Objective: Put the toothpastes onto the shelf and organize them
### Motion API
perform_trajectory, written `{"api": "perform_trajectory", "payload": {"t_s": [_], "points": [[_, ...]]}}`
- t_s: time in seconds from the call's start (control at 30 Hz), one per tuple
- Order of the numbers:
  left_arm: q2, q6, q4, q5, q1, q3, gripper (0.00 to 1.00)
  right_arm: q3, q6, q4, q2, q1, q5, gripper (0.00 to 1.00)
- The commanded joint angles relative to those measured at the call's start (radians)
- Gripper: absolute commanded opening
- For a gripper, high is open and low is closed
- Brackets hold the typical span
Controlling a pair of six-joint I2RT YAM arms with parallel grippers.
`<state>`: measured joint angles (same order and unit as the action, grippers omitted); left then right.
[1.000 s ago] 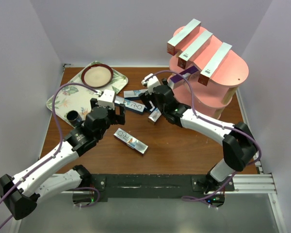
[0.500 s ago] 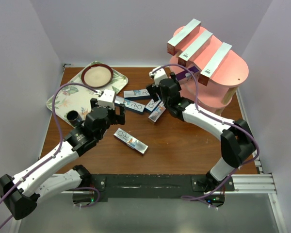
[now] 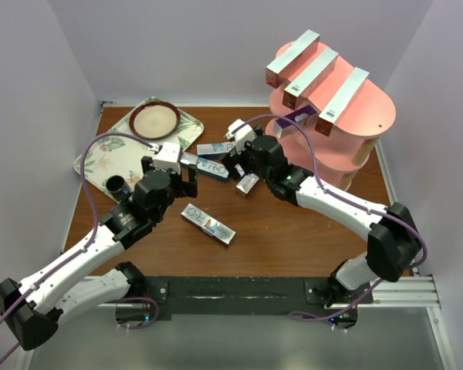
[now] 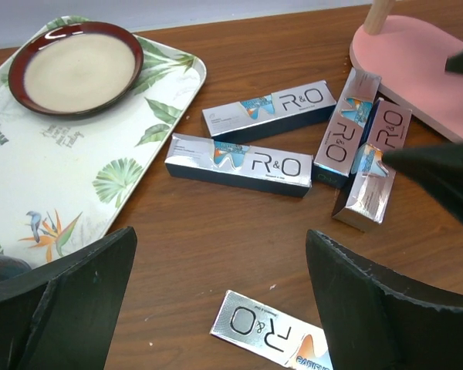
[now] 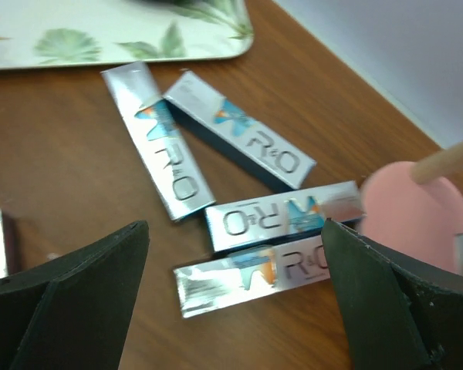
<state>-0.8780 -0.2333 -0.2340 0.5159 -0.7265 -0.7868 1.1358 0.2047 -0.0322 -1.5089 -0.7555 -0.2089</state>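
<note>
The right gripper (image 5: 235, 225) hangs wide open over the toothpastes (image 5: 282, 216) heaped beside the shelf (image 3: 370, 116) — likely choosing a pick. The left gripper (image 4: 221, 233) gapes empty too — three already shelved up top.

You get bright, even light from overhead in the top view, with only soft shadows on the table (image 3: 293, 231) and shade beneath the top board of the shelf (image 3: 370, 116). Your left wrist view is sharp, though the foil toothpastes (image 4: 239, 164) throw small glints, the plate (image 4: 76, 58) shines along its rim, and the near dark fingers (image 4: 69, 308) look soft and featureless. Your right wrist view is blurred throughout, worst at the far right around the wooden post (image 5: 447, 160), where the wall (image 5: 401, 46) washes out pale.
</note>
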Motion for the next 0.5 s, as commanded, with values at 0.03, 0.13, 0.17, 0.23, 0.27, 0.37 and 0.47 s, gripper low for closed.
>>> {"api": "perform_trajectory", "payload": {"t_s": [0.03, 0.13, 0.17, 0.23, 0.27, 0.37, 0.47], "points": [[0.054, -0.008, 0.044, 0.056, 0.006, 0.020, 0.96, -0.100, -0.102, 0.066, 0.082, -0.028, 0.202, 0.98], [0.062, -0.008, 0.047, 0.064, 0.006, 0.020, 0.96, -0.154, -0.139, 0.095, 0.116, -0.051, 0.244, 0.98], [0.063, -0.008, 0.047, 0.065, 0.006, 0.020, 0.96, -0.169, -0.143, 0.103, 0.127, -0.059, 0.261, 0.98], [0.065, -0.008, 0.045, 0.068, 0.006, 0.020, 0.96, -0.209, -0.152, 0.126, 0.154, -0.088, 0.267, 0.98], [0.065, -0.008, 0.047, 0.069, 0.006, 0.018, 0.96, -0.223, -0.156, 0.135, 0.162, -0.108, 0.270, 0.98], [0.065, -0.008, 0.047, 0.070, 0.006, 0.020, 0.96, -0.274, -0.172, 0.164, 0.190, -0.146, 0.272, 0.98], [0.060, -0.008, 0.045, 0.067, 0.006, 0.020, 0.96, -0.323, -0.197, 0.175, 0.202, -0.182, 0.260, 0.98]]}}
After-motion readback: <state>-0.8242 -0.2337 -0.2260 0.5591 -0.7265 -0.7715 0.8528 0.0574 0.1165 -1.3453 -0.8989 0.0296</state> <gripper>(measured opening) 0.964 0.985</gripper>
